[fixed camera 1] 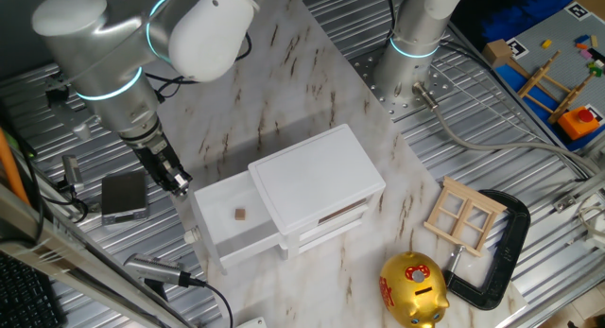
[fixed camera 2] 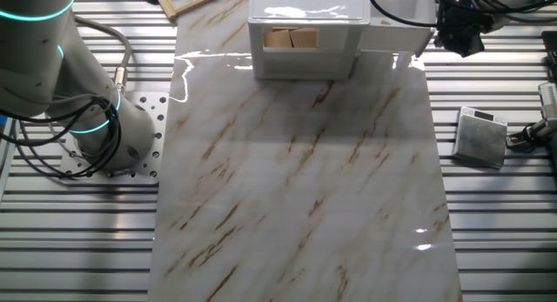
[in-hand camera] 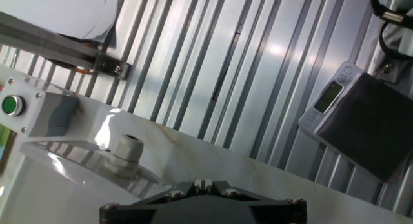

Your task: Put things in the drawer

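Left of center, our gripper (fixed camera 1: 177,181) hangs beside the open drawer (fixed camera 1: 227,235); jaws look pressed together, empty. We see the brown block (fixed camera 1: 240,215) inside.

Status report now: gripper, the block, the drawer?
Gripper beside the open drawer, holding nothing visible; finger state unclear. Brown block lies inside drawer. Nothing blocks the drawer.

1. Silver-grey rounded arm segments (fixed camera 1: 90,44), glossy white shell at the elbow joint.
2. Glowing cyan rings at the joints.
3. Black gripper (fixed camera 1: 173,180) below a dark wrist; black cables alongside.
4. Screws above the fingers in hand view.
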Tool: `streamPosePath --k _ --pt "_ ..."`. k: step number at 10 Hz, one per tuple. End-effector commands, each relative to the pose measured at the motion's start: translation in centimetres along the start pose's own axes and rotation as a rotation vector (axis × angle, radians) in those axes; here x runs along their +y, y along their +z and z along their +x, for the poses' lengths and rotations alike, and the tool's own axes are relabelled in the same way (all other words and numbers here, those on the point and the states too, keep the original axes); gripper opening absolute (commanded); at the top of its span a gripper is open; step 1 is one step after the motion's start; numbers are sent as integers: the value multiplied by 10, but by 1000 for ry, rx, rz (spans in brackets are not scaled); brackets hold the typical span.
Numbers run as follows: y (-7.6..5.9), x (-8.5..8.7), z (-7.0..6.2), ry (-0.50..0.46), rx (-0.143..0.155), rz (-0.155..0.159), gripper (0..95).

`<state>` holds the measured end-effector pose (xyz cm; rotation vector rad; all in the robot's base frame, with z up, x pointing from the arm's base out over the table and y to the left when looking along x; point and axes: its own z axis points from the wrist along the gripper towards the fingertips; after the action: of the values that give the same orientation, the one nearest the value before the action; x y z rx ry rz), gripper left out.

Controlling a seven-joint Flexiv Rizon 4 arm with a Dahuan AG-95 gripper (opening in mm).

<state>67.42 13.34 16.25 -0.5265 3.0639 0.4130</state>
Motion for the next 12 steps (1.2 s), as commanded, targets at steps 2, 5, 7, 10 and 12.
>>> streamPosePath --k 2,5,7,10,12 --pt "-1 1 7 15 13 -5 0" --pt "0 -1 10 23 26 -10 0" --pt "-1 -1 10 13 26 -9 0" --pt "-1 -1 10 1 24 -8 0" --pt "0 -1 10 1 20 -11 0"
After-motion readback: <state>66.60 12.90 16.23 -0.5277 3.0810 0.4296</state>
